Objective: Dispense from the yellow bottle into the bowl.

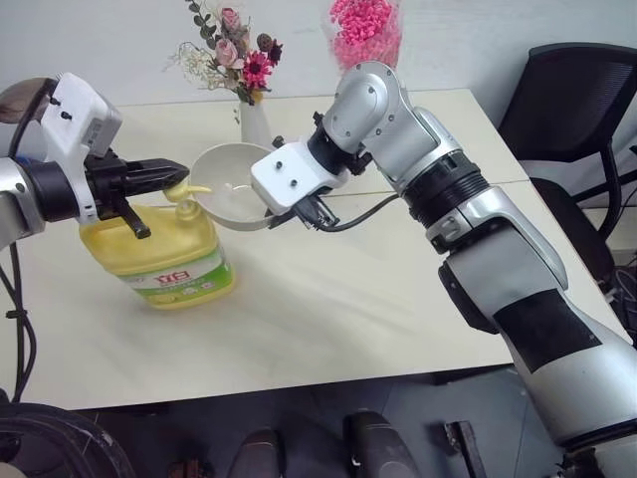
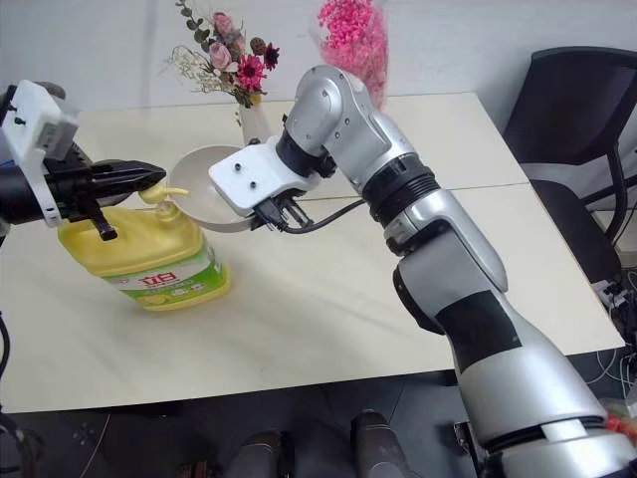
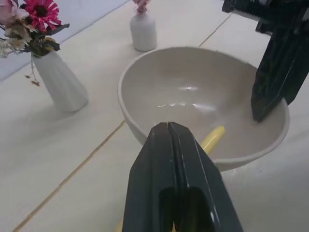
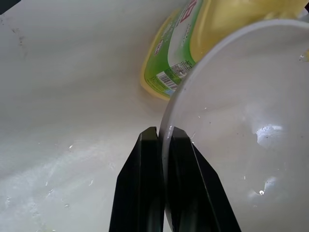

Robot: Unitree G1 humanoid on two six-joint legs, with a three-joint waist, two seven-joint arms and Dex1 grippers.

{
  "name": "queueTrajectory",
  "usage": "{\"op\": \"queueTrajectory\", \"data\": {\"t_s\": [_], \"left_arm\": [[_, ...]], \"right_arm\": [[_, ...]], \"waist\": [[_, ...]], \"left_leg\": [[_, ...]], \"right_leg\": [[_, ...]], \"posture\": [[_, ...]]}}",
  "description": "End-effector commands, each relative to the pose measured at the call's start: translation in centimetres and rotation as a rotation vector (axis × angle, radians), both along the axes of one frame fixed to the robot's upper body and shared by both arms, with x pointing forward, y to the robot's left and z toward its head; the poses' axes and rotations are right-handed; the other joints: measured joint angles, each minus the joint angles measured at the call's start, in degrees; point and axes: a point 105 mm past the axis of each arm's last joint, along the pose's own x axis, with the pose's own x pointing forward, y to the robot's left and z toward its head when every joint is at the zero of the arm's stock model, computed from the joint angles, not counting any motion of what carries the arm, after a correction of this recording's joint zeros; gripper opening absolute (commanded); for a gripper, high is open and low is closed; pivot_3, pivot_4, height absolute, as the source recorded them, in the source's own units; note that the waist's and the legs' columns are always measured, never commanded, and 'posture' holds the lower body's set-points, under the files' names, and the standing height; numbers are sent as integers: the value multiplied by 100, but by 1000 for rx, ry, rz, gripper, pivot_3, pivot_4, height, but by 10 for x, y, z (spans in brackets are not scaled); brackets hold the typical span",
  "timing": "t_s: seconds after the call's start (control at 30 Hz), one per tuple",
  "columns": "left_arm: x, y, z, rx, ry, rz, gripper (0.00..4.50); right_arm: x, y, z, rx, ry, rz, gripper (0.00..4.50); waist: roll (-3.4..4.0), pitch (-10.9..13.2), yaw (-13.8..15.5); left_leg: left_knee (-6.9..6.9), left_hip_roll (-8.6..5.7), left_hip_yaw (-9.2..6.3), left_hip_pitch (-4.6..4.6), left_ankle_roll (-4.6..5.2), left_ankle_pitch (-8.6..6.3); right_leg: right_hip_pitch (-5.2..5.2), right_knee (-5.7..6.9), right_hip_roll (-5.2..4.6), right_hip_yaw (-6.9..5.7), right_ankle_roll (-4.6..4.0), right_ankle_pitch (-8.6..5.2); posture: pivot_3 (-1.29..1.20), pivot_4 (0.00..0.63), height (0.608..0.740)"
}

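Pale desk (image 1: 328, 329) against a grey wall, with two white flower vases (image 3: 60, 82) along its far edge and a black chair (image 1: 577, 100) off the right edge. My right jaws (image 4: 164, 137) are clamped on the rim of the bowl (image 1: 234, 184), one finger inside and one outside, holding it tilted in the air above the desk's left half, just beside the pump spout. The yellow bottle (image 1: 159, 254) stands near the left edge; my left jaws (image 3: 167, 128), pressed together and empty, rest over its pump head (image 1: 184, 187). The bowl looks light, rigid, smooth-glazed and breakable, so a rim pinch may slip. The jug looks heavy and stable, its plastic slightly yielding; press the pump top, lift by the handle.
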Motion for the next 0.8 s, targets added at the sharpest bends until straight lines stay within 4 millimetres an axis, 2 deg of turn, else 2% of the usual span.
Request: {"op": "queueTrajectory", "data": {"t_s": [0.03, 0.17, 0.5, 0.8], "left_arm": [[7, 6, -46, 54, 169, 44, 19], [7, 6, -54, 108, 180, 40, 19], [3, 5, -62, 103, 205, 24, 19], [-3, 8, -77, 156, 256, 17, 19]], "right_arm": [[-15, 8, 17, -17, -43, 92, 0], [-17, 10, 17, -18, -43, 102, 0], [-18, 13, 18, -17, -43, 106, 0], [-19, 15, 19, -16, -48, 111, 0]], "waist": [[6, -4, 1], [10, -6, 12], [32, -19, 10], [58, -34, 4]], "left_leg": [[0, 0, 0, 3, -1, 0], [3, 1, 0, 5, -1, -1], [2, 2, 1, 7, -3, -2], [-4, 0, 2, 16, -4, -4]], "right_leg": [[1, 0, 1, 1, 0, 0], [1, 6, 0, 10, 0, 0], [1, 9, -1, 16, 0, 0], [1, 9, 1, 20, 0, 0]], "posture": [[0, 150, 740], [0, 150, 740], [0, 150, 740], [0, 150, 740]]}}
